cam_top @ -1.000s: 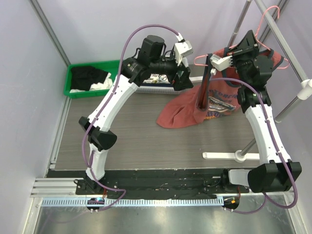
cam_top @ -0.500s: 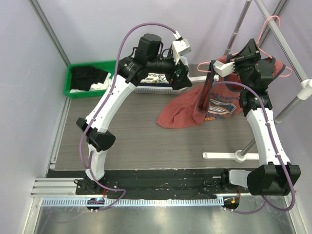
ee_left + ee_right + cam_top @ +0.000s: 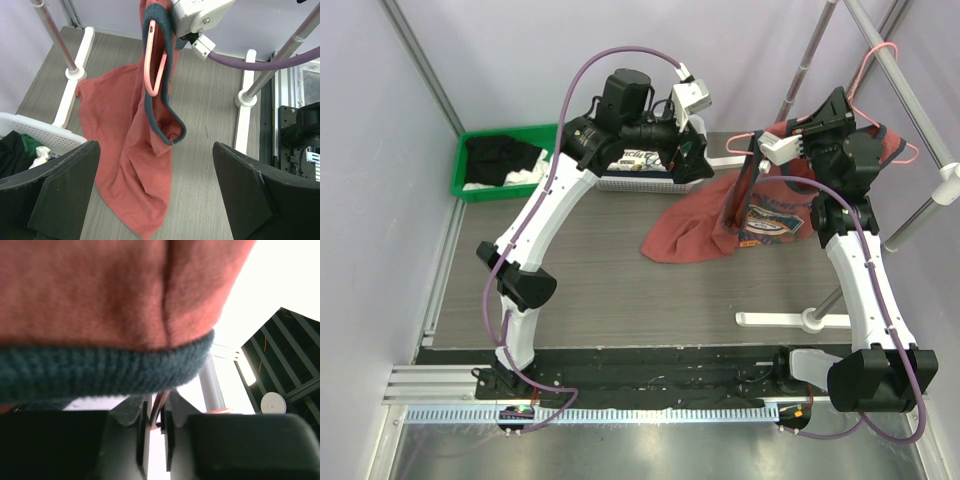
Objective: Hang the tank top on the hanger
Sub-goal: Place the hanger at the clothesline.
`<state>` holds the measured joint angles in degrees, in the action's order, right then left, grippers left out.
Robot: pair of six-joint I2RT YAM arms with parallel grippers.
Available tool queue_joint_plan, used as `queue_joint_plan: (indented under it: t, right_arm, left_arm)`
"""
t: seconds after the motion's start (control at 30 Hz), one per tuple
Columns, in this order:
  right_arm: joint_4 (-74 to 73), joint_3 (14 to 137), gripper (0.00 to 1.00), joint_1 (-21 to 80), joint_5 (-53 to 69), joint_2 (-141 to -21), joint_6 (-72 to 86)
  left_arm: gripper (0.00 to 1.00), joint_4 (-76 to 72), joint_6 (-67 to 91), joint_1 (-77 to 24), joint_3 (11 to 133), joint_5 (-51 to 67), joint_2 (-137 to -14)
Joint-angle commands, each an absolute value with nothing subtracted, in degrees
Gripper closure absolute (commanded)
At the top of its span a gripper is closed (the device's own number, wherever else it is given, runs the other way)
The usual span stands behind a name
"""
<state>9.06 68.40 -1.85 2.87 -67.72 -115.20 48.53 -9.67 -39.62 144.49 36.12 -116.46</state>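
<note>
The rust-red tank top (image 3: 765, 215) hangs from the pink hanger (image 3: 895, 150) at the right, and its lower half trails onto the table. In the left wrist view the tank top (image 3: 132, 150) hangs with the hanger's end (image 3: 156, 75) inside a navy-trimmed armhole. My right gripper (image 3: 790, 128) is shut on the hanger wire (image 3: 159, 412), with the shirt's fabric (image 3: 110, 295) draped just above its fingers. The hanger's hook is at the rack's rail (image 3: 910, 90). My left gripper (image 3: 695, 150) is open and empty, left of the shirt and apart from it (image 3: 155, 200).
A green bin (image 3: 470, 190) with folded black clothes stands at the back left. A white basket (image 3: 640, 183) sits under my left arm. The rack's white feet (image 3: 790, 320) and posts (image 3: 72, 70) stand around the shirt.
My left gripper has barely moved. My right gripper, the hanger and the shirt have shifted slightly right, and the hook has come down closer to the rail.
</note>
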Motion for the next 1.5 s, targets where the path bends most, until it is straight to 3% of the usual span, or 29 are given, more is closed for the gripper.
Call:
queue_joint_plan:
  t: [0.0, 0.1, 0.3, 0.73, 1.0, 1.47]
  right_arm:
    - [10.2, 68.3, 0.75, -1.8, 0.5, -65.6, -121.0]
    - [9.9, 68.3, 0.6, -1.8, 0.3, -65.5, -120.5]
    - [9.1, 68.3, 0.42, -1.8, -1.7, -65.4, -119.8]
    - [0.4, 68.5, 0.36, -1.8, -5.3, -62.7, -119.8]
    - [-8.4, 68.8, 0.22, -1.8, -9.7, -61.9, -119.3]
    - [-11.7, 69.9, 0.18, -1.8, -12.0, -62.3, -117.5]
  left_arm:
    - [0.0, 47.1, -9.8, -39.3, 144.5, 37.4, -112.9]
    - [0.0, 47.2, -9.7, -39.3, 144.5, 37.4, -112.8]
    - [0.0, 47.2, -9.8, -39.3, 144.5, 37.4, -112.8]
    - [0.0, 47.4, -9.8, -39.0, 144.6, 37.6, -112.7]
    - [0.0, 47.2, -9.7, -39.0, 144.6, 37.7, -112.5]
    - [0.0, 47.4, -9.7, -38.9, 144.4, 37.7, -112.5]
